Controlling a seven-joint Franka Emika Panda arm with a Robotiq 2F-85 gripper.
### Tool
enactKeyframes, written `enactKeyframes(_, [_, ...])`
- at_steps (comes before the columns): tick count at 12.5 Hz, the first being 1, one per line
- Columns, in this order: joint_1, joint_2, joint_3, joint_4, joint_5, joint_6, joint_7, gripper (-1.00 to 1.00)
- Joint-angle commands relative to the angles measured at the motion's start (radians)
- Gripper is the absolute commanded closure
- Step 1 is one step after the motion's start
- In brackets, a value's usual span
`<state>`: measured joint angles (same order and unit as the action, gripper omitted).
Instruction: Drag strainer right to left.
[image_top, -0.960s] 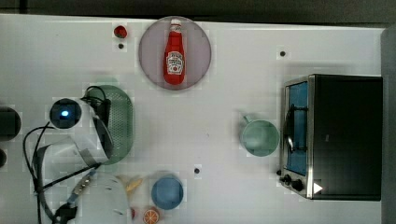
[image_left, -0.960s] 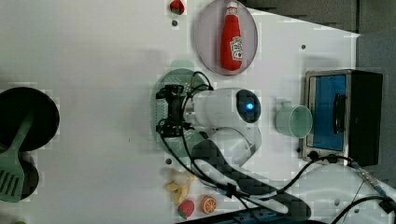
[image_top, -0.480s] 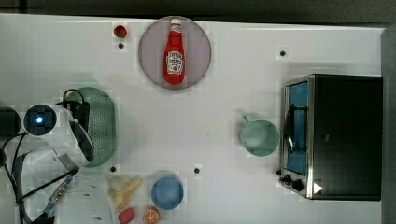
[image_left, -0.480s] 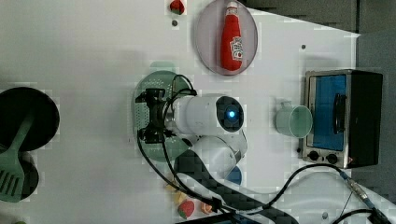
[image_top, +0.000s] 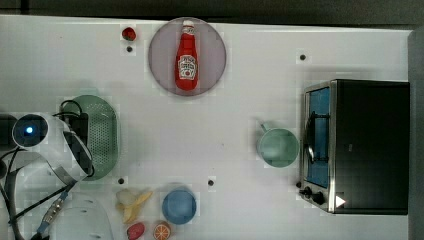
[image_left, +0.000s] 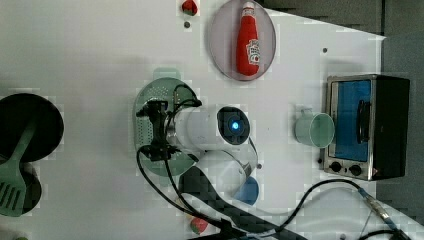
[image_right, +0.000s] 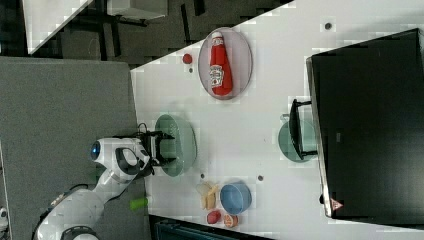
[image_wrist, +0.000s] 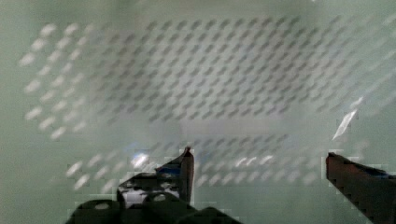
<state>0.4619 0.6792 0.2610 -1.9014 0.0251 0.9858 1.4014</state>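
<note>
strainer (image_top: 102, 135) near table's (image_top: 240, 100) left edge, seemingly.

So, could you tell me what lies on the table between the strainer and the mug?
In the top view, the stretch of white table between the strainer and the mug is bare of objects.

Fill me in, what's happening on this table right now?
The white robot arm's gripper sits open inside the pale mint-green oblong perforated plastic strainer, near the top view's left edge of the white table. The round mint-green mug stands apart beside the toaster oven.
</note>
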Motion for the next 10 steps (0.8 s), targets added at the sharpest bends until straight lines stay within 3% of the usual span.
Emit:
enactKeyframes(1, [-0.017,-0.172,-0.001,0.029,0.011,-0.156,-0.122,-1.00])
enactKeyframes(6, [-0.071,-0.485,-0.083,0.026,0.011,-0.530,-0.558,-1.00])
enactKeyframes(10, [-0.111,-0.720,-0.269,0.026,0.007,-0.738,-0.916,-1.00])
